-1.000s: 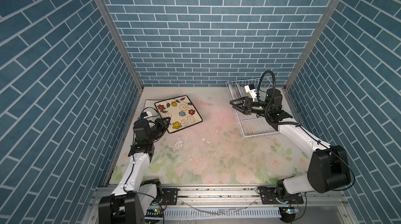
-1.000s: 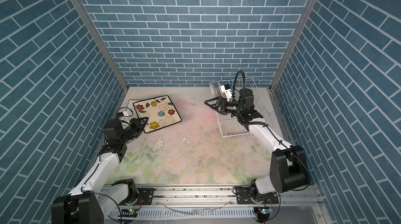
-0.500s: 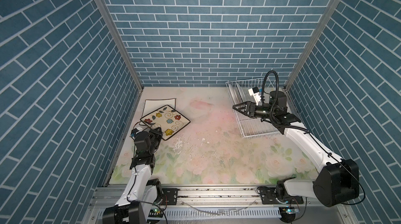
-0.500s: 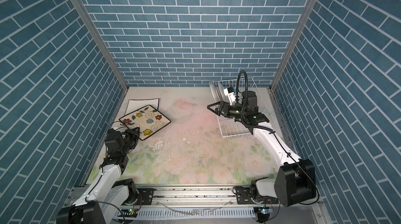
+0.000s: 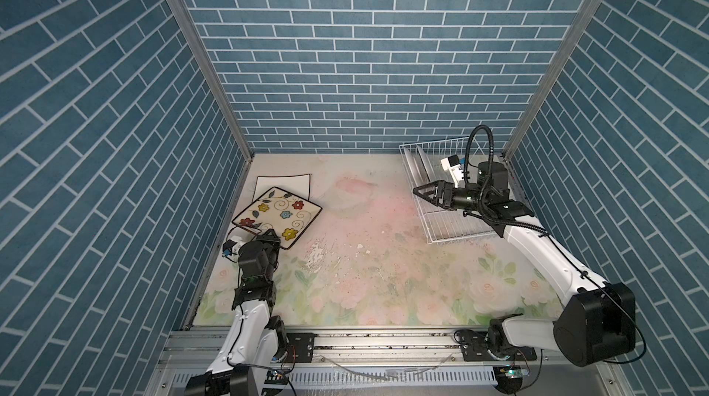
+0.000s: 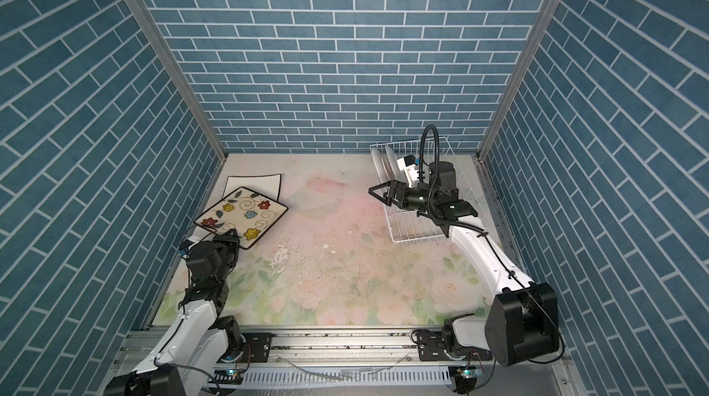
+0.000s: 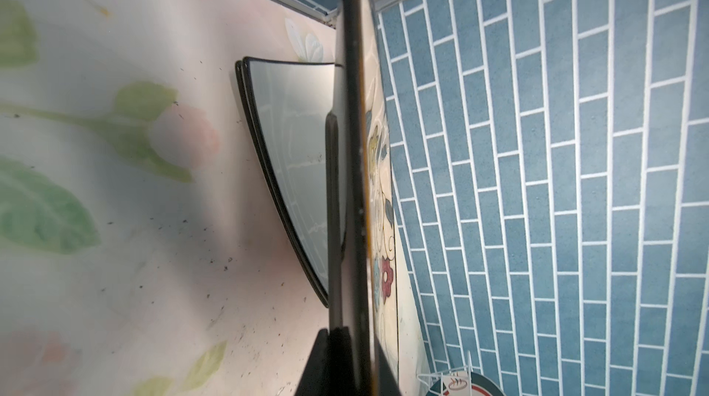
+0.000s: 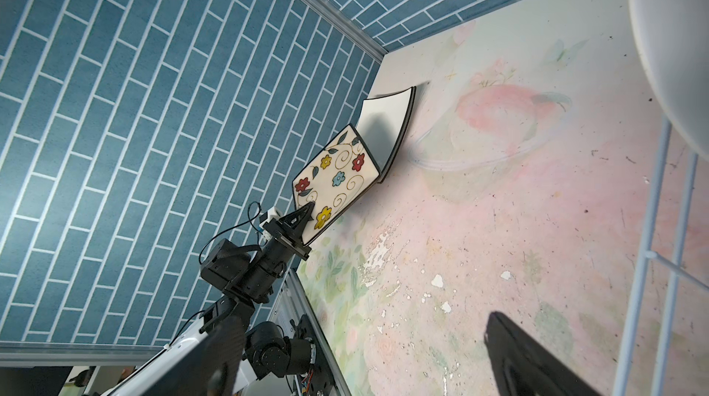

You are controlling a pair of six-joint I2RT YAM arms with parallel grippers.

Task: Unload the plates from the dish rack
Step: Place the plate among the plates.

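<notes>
My left gripper [image 5: 269, 237] is shut on the near corner of a cream square plate with coloured flowers [image 5: 277, 215] [image 6: 244, 216] [image 8: 333, 179]. That plate is tilted, and its far edge hangs over a white black-rimmed square plate [image 5: 283, 184] [image 7: 295, 144] lying flat at the back left. The left wrist view shows the flowered plate edge-on beside one finger [image 7: 333, 221], with a second dark rim under the white plate. The white wire dish rack [image 5: 456, 223] [image 6: 420, 226] stands at the back right, with round white plates [image 5: 416, 167] [image 8: 675, 48] upright at its far end. Over the rack's left side, my right gripper [image 5: 424, 192] [image 8: 368, 367] is open and holds nothing.
Blue brick walls close in the left, back and right. The floral tabletop has flaked paint patches [image 5: 320, 258] near the middle. A metal rail [image 5: 345, 340] runs along the front edge. Rack wires [image 8: 652, 259] stand close beside the right gripper.
My left arm drew the flowered plate toward the front left, uncovering more of the white square plate. The right gripper drifted slightly nearer and stayed open.
</notes>
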